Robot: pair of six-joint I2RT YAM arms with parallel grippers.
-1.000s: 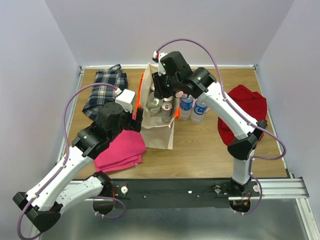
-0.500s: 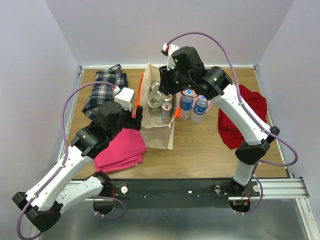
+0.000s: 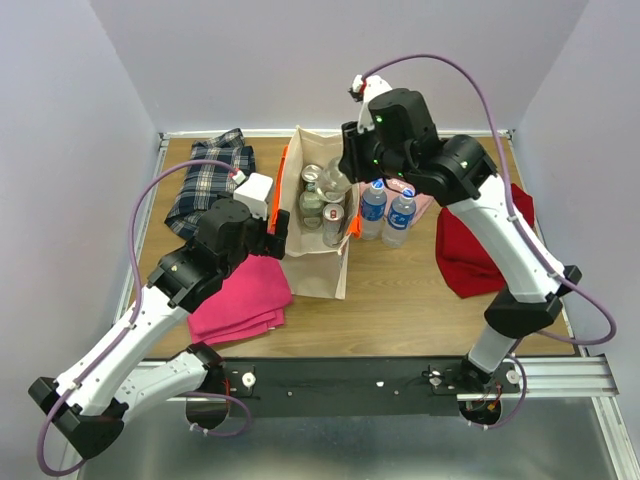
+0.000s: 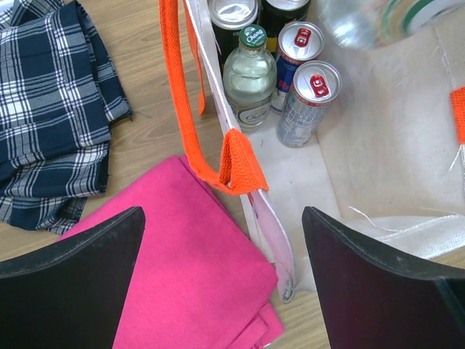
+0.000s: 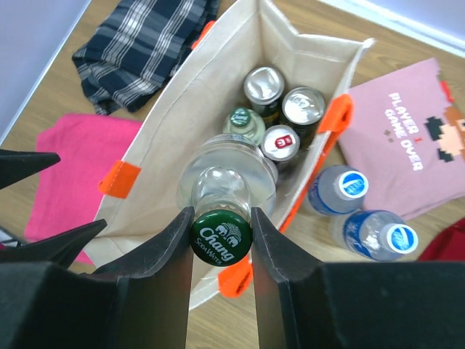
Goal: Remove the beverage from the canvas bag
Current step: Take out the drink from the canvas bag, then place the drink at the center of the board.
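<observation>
The beige canvas bag [image 3: 316, 262] with orange handles [image 4: 183, 94] stands upright at mid-table. My right gripper [image 5: 221, 236] is shut on the green cap of a clear glass soda-water bottle [image 5: 227, 178]. The bottle [image 3: 335, 180] hangs over the bag's far right part, its base about level with the rim. Inside the bag [image 5: 174, 123] stand four cans [image 5: 264, 83] and a second green-capped glass bottle [image 5: 243, 120]. My left gripper [image 4: 223, 218] is open, its jaws either side of the bag's near left corner.
Two plastic water bottles [image 3: 373, 208] stand just right of the bag. A folded pink cloth [image 3: 245, 300] lies at its near left, a plaid cloth [image 3: 210, 185] at the far left, a red cloth [image 3: 480, 240] at the right, a pink T-shirt [image 5: 399, 138] behind the bottles.
My right gripper has risen and shifted right with the glass bottle, lifting it up out of the bag. The left arm has barely moved.
</observation>
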